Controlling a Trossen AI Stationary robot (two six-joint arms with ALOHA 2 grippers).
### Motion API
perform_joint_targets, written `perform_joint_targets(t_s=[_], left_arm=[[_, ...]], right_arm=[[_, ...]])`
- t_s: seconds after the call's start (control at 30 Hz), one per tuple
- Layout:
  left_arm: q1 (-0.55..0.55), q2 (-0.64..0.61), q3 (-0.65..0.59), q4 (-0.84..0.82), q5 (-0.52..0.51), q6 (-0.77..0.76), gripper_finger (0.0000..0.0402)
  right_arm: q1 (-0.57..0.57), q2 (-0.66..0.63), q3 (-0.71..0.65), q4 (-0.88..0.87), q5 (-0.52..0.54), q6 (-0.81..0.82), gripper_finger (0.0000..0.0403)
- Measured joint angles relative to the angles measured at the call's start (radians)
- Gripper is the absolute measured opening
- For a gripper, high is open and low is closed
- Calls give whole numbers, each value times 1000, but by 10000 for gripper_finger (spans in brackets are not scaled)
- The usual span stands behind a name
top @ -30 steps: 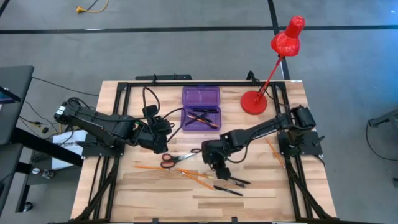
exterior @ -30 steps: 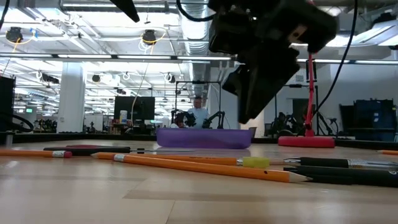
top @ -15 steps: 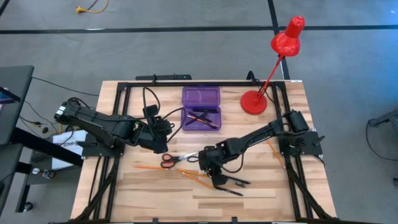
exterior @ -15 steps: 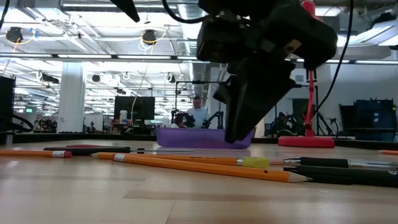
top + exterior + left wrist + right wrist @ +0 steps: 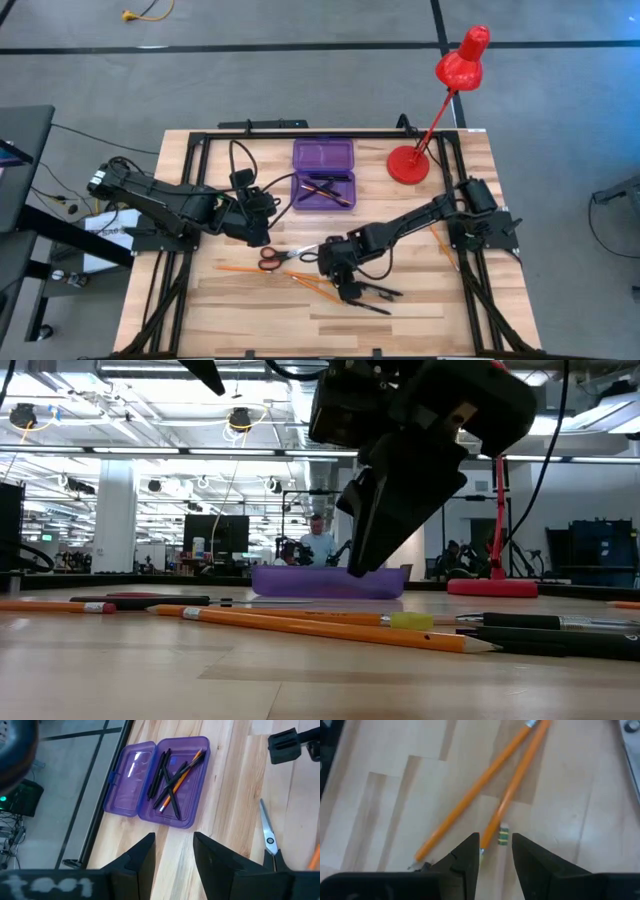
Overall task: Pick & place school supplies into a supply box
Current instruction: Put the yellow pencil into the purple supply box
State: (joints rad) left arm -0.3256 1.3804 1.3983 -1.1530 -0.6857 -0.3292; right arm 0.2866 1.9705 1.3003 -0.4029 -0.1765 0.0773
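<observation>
Right now the right gripper (image 5: 495, 851) hangs over two crossed pencils (image 5: 510, 785), jaws partly open w/ nothing held, straddling one pencil's eraser end. Purple case (image 5: 323, 174) sits open toward the table's back, some pens already inside. Left gripper (image 5: 173, 852) waits near it, part open, empty. Risk: closing could catch both pencils where they cross, or roll one away.

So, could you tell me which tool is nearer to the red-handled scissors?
Right. The left tool hovers high up, away from the scissors, while the right tool sits past their blade tips, over the pencils.
</observation>
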Motion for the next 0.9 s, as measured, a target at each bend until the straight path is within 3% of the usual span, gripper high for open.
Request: perform_joint_targets(t_s=[0.73, 0.9], left_arm=[[0, 0, 0, 0, 30, 3, 123], [0, 0, 0, 0, 35, 11, 123]], right_arm=[[62, 64, 17, -65, 51, 134, 108], [75, 62, 19, -126, 117, 180, 107]])
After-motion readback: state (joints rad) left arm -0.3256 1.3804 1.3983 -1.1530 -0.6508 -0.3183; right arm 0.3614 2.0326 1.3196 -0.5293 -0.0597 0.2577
